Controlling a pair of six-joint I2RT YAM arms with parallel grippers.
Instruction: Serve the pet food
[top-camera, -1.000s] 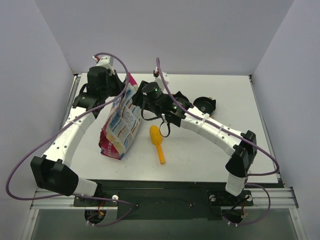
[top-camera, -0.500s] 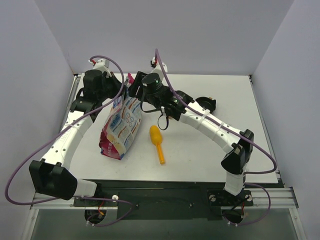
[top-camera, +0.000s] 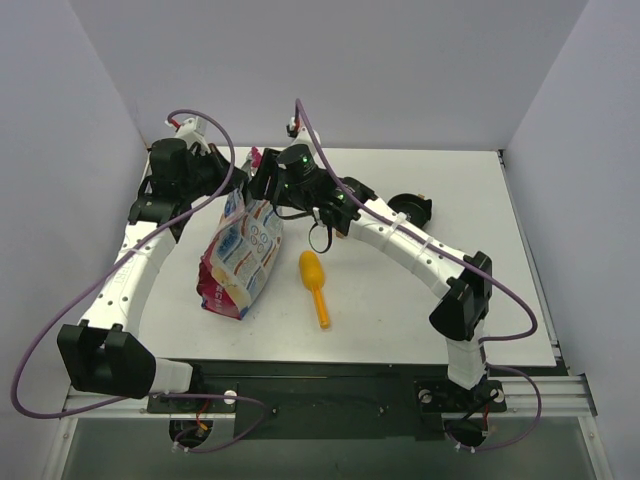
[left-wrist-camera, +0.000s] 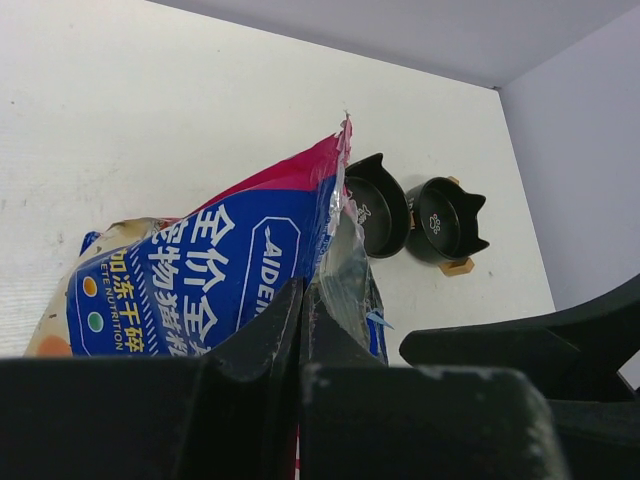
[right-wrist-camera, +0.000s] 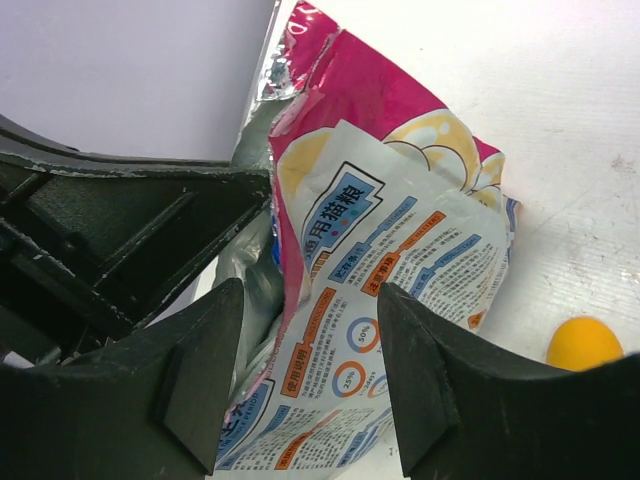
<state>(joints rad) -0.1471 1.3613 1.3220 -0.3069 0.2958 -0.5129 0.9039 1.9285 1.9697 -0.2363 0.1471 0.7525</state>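
The pet food bag (top-camera: 240, 255) slumps beneath both pincers; we judge it floppy, slick and bottom-heavy. Our left pincer (left-wrist-camera: 302, 330) is clamped on its torn top edge. Our right pincer (right-wrist-camera: 310, 300), fingers apart, faces the opposite lip, the sensible hold.

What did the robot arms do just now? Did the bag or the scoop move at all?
The right arm swung toward the far-left corner. The left gripper, shut on the torn top of the pet food bag, held nearly still. The right gripper moved to the bag's top, jaws apart. The bag's bottom, the yellow scoop and the black bowls stayed put.
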